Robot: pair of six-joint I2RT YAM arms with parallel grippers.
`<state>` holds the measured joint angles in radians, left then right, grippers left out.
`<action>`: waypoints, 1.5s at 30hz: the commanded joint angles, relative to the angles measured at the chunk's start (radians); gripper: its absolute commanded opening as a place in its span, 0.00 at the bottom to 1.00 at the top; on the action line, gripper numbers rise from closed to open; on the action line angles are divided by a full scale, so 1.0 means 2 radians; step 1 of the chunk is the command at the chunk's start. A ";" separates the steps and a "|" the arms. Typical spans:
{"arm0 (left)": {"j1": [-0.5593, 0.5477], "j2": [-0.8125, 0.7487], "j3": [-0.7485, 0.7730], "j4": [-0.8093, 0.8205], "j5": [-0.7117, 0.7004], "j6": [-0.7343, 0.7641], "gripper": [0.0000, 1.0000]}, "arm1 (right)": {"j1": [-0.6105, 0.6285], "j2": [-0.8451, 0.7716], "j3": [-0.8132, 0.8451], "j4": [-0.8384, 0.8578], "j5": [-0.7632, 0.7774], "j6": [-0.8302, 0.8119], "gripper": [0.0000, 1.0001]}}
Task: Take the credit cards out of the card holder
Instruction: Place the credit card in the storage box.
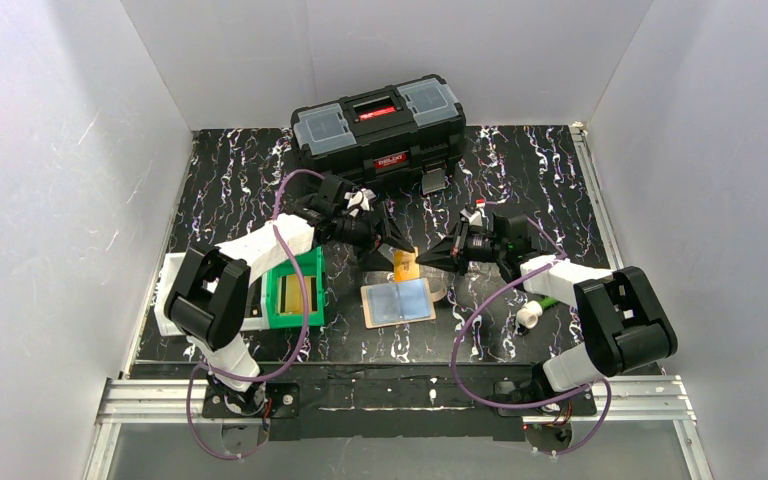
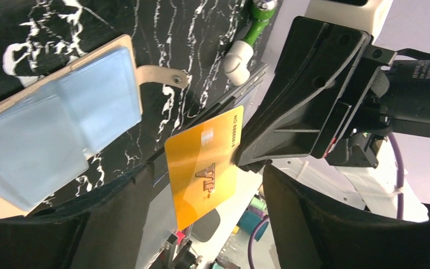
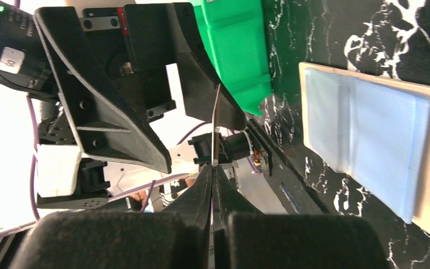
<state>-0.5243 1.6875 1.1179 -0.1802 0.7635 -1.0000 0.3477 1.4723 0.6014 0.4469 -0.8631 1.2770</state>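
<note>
Black, white-veined desk: the right arm clamps its jaws on one edge of a thin gold-orange credit card, held up between the parted jaws of the left arm; the flat tan leather-like card holder lies open just beside.

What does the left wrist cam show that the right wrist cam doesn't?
Only left wrist: the orange card face-on, VIP lettering readable. Only right wrist: the green bin, and that card edge-on as a thin line. Both: the open card holder with pale blue pockets, the right gripper shut on the card, the left gripper open around it.
</note>
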 commanded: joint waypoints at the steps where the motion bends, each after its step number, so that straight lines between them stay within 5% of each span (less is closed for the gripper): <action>1: 0.003 -0.032 -0.016 0.048 0.037 -0.035 0.66 | -0.002 -0.014 0.009 0.060 -0.020 0.042 0.01; 5: 0.003 -0.031 -0.022 0.075 0.048 -0.056 0.53 | -0.002 -0.017 0.008 0.067 -0.020 0.047 0.01; 11: 0.003 -0.033 -0.028 0.103 0.056 -0.075 0.06 | -0.002 -0.027 0.011 0.041 -0.015 0.033 0.01; 13: 0.003 -0.035 -0.026 0.097 0.056 -0.072 0.00 | -0.001 -0.033 0.016 0.017 -0.010 0.015 0.06; 17: 0.003 -0.040 -0.016 0.055 0.046 -0.046 0.00 | -0.001 -0.054 0.046 -0.107 0.018 -0.057 0.65; 20: 0.003 -0.045 -0.002 0.019 0.034 -0.022 0.00 | -0.002 -0.078 0.074 -0.193 0.050 -0.111 0.97; 30: 0.016 -0.092 0.049 -0.165 -0.057 0.111 0.00 | -0.001 -0.120 0.115 -0.349 0.133 -0.194 0.98; 36: 0.022 -0.141 0.097 -0.366 -0.280 0.228 0.00 | -0.002 -0.138 0.115 -0.380 0.178 -0.211 0.98; 45: 0.026 -0.177 0.077 -0.478 -0.551 0.249 0.00 | -0.001 -0.137 0.118 -0.391 0.201 -0.233 0.98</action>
<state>-0.4793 1.3403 1.2915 -0.9703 -0.0280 -0.5446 0.3470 1.2163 0.7959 -0.3191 -0.4969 0.8478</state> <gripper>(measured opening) 0.010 0.983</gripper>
